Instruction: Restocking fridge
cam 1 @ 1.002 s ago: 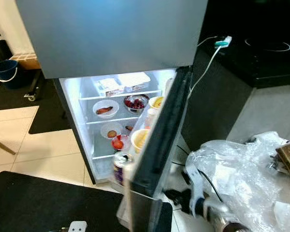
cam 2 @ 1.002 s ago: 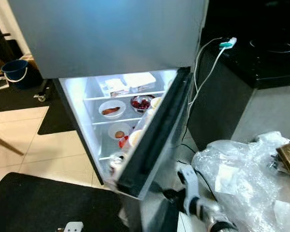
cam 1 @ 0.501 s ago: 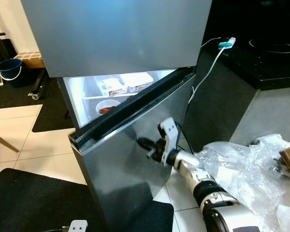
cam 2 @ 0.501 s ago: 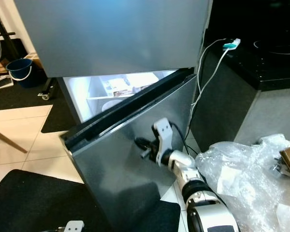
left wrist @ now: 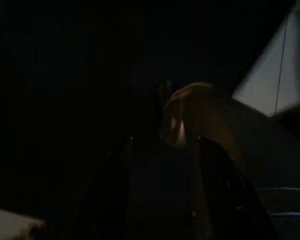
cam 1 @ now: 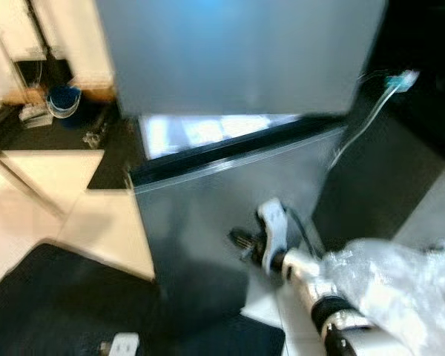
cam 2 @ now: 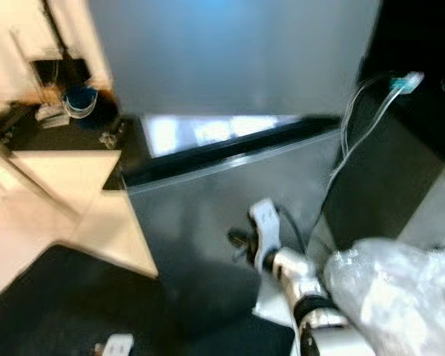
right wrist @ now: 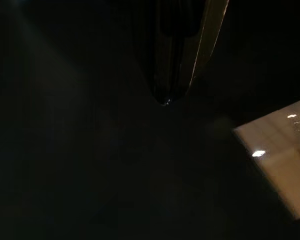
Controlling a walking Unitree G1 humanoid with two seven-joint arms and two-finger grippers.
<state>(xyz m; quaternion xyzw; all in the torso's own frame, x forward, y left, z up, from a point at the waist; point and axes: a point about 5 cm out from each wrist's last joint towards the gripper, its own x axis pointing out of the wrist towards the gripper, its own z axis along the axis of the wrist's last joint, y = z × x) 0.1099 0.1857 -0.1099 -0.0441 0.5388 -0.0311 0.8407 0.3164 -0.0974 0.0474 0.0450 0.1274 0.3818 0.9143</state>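
Note:
The steel fridge's lower door [cam 1: 208,215] stands almost closed, with a narrow lit strip of the fridge interior [cam 1: 208,130] showing above its dark top edge. The upper door [cam 1: 237,52] is closed. My right gripper [cam 1: 237,239] reaches out from the lower right with its black fingertips against the lower door's face. In the dark right wrist view its fingers [right wrist: 172,55] form one tapered point, shut with nothing held. The left wrist view is very dark, and its two fingers [left wrist: 117,165] stand apart. Both head views are blurred.
A crumpled clear plastic bag [cam 1: 400,282] lies at the lower right. A white charger cable [cam 1: 371,111] hangs down the black counter's side [cam 1: 400,185] right of the fridge. A blue bucket [cam 1: 63,99] stands far left on a dark mat beyond the tiles. A black mat [cam 1: 59,304] covers the lower left.
The lower door has swung from wide open to nearly closed, with my right gripper on its face. The food shelves are now hidden. The camera has shifted, so the fridge sits further right.

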